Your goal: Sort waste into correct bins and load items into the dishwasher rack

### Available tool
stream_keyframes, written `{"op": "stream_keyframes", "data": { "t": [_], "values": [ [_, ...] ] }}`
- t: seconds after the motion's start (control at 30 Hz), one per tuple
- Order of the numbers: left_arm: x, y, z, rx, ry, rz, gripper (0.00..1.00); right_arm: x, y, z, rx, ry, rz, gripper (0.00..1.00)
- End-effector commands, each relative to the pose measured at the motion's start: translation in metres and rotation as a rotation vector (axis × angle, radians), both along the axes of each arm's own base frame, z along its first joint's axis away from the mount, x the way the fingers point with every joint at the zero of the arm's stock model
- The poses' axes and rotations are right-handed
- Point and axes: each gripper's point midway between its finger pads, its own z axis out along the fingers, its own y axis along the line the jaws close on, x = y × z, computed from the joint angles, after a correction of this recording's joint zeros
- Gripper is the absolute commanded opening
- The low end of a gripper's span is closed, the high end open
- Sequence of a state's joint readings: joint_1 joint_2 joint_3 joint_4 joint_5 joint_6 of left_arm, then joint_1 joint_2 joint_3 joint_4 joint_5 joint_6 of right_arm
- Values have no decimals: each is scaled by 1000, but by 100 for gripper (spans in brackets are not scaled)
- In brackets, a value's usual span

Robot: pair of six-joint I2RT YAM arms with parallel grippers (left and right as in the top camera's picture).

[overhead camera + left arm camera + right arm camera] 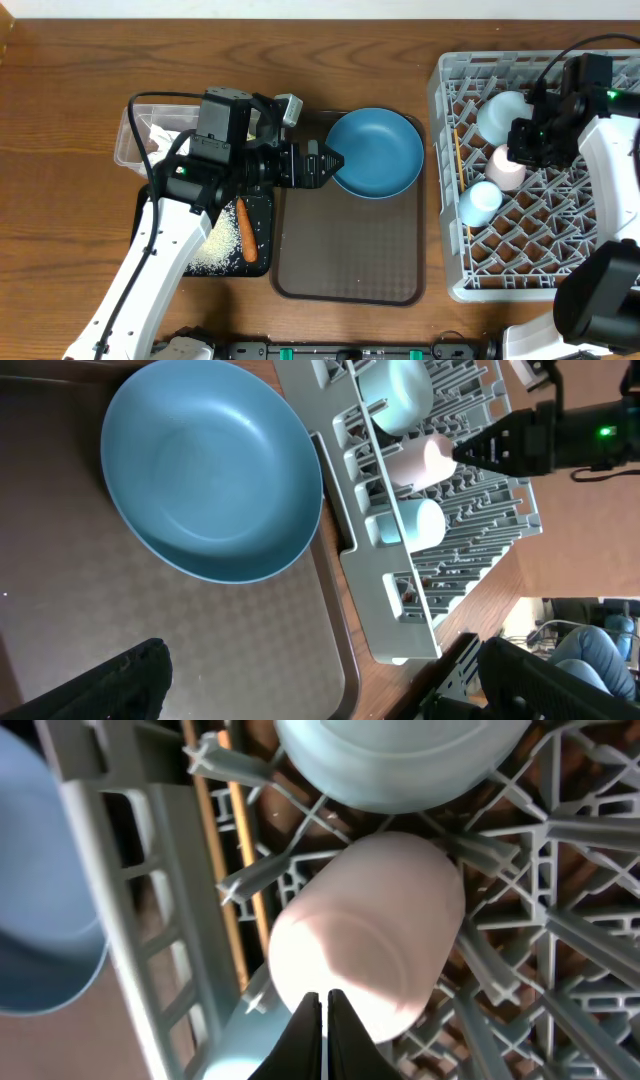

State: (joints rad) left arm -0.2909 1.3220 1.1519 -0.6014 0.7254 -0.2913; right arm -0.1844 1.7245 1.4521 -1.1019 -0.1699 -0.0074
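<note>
Overhead: L gripper (326,165) is wide open and empty, its tips just beside the rim of the blue plate (378,152). The plate sits flat on the brown tray (345,270), on the rack (540,265) side of the L gripper. R gripper (520,148) is over the rack, so the L arm is much nearer.

L wrist: the plate lies ahead, a bit off to 1 side. It's round, so no long way. I think the near rim is the bit to grab.

R wrist: R tips are shut tight on nothing, just above the pink cup (370,930). It sits in the rack btw the bowl (400,760) and the light blue cup (230,1055).
</note>
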Motion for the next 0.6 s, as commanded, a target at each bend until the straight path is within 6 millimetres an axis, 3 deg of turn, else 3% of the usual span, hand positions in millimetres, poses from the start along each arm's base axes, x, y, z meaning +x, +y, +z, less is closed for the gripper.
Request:
{"op": "stream_keyframes", "data": {
  "t": [0.0, 0.23, 0.4, 0.57],
  "values": [
    [0, 1, -3, 7, 5, 1, 100, -6, 0, -15, -17, 8, -24, 5],
    [0, 1, -3, 7, 5, 1, 100, -14, -7, -52, -52, 24, -73, 6],
    [0, 1, -3, 7, 5, 1, 100, -11, -7, -49, -54, 16, -75, 6],
    [0, 1, -3, 7, 5, 1, 100, -2, -5, -32, -33, -13, -70, 5]
  ]
}}
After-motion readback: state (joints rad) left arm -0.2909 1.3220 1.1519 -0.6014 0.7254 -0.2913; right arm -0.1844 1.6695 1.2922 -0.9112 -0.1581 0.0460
